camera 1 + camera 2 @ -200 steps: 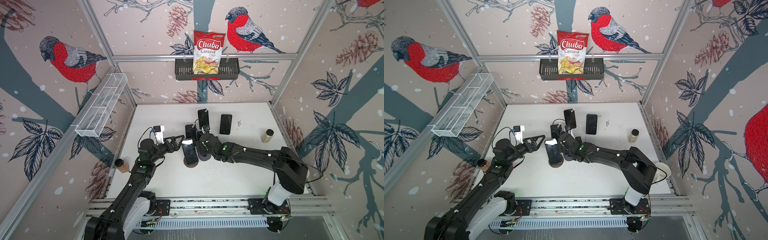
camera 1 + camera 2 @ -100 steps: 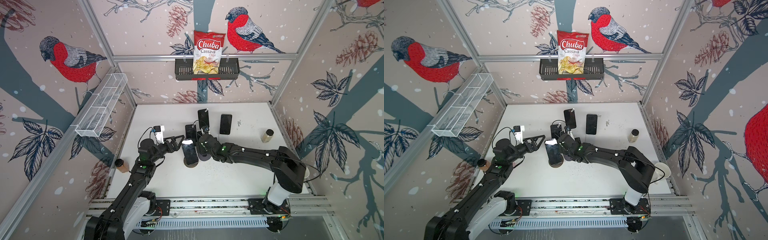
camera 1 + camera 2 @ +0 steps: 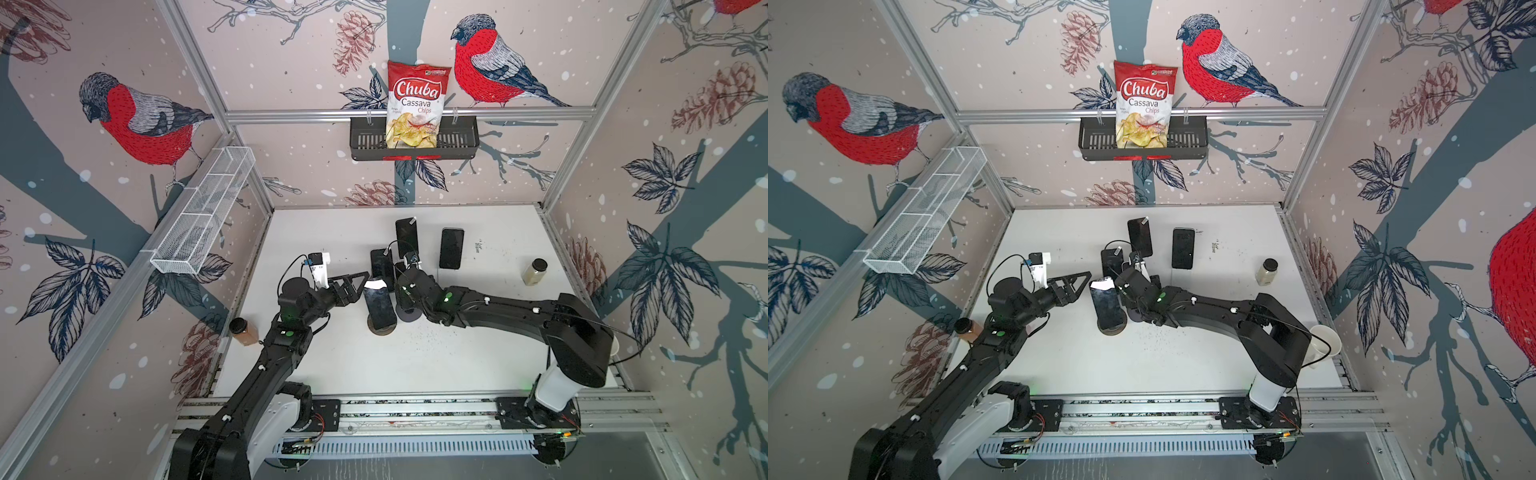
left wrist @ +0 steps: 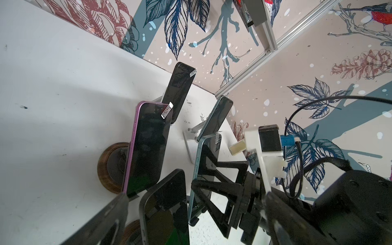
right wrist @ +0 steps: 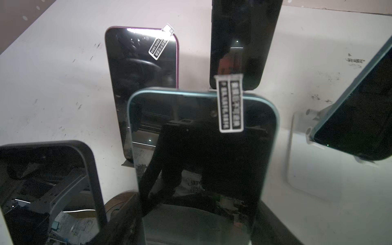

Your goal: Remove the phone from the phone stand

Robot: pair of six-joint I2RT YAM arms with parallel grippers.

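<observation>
Your right claw [image 4: 198, 165] straddles the blue-edged phone [image 5: 191, 110], just beside the wooden stand [image 3: 384, 331]; whether it grips yet, I cannot tell. Your left claw [image 3: 359, 284] hangs wide open on that stand's other side. Lift crooked and the stand's dark phone [image 3: 379, 305] could topple. The sticker [image 5: 230, 104] may snag.

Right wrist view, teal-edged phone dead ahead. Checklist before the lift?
1. Teal-edged phone centred for right end effector: ok.
2. Grip closed on it: cannot tell.
3. Left end effector open, holding nothing: ok.
4. Clearance to black-cased phone alongside: probably not ok, very close.
5. Purple phone stands apart from it: ok.
</observation>
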